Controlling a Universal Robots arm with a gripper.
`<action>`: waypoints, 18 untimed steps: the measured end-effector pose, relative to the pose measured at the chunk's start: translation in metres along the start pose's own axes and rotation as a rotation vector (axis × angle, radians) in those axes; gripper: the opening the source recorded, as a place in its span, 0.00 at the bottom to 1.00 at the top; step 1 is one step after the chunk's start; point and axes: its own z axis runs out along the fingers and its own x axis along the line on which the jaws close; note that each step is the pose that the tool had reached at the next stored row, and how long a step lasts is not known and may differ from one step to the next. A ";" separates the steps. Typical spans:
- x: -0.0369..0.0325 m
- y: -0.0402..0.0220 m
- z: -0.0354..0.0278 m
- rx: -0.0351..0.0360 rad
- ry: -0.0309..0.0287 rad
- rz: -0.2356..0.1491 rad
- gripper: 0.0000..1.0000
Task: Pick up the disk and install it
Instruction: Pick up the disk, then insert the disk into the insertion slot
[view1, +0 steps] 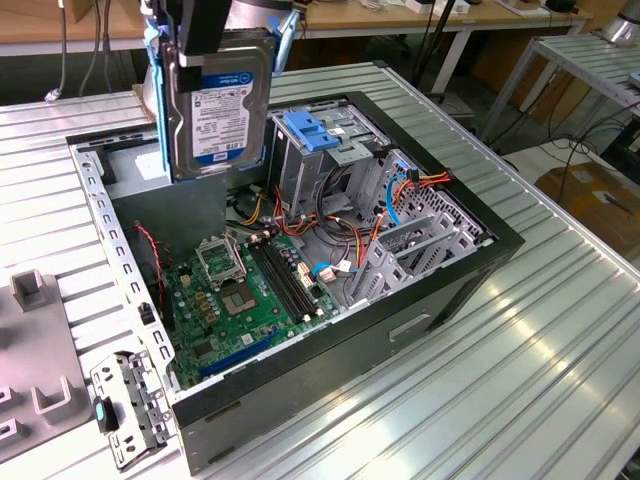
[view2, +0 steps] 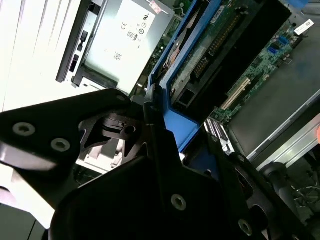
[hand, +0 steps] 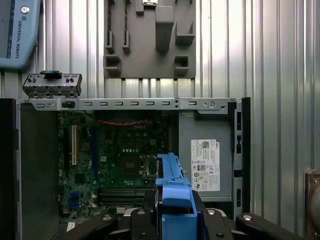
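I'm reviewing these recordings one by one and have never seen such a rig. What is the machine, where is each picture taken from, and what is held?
This is one robot arm; its gripper is shut on the disk, a silver hard drive in blue rails, held upright above an open computer case. The exterior view comes from a camera off the arm, showing the whole scene. Both wrist views come from cameras riding on the arm, looking past the gripper into the case. The case lies on a ribbed metal table; inside are a green motherboard, a grey power-supply box and a metal drive cage with a blue latch. The disk is not yet installed.
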 end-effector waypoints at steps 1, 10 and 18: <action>0.0001 -0.0026 0.0003 0.0000 0.0003 0.000 0.37; 0.0003 -0.0072 0.0009 0.0000 0.0006 0.000 0.37; 0.0045 -0.0072 0.0009 -0.0001 0.0006 0.000 0.37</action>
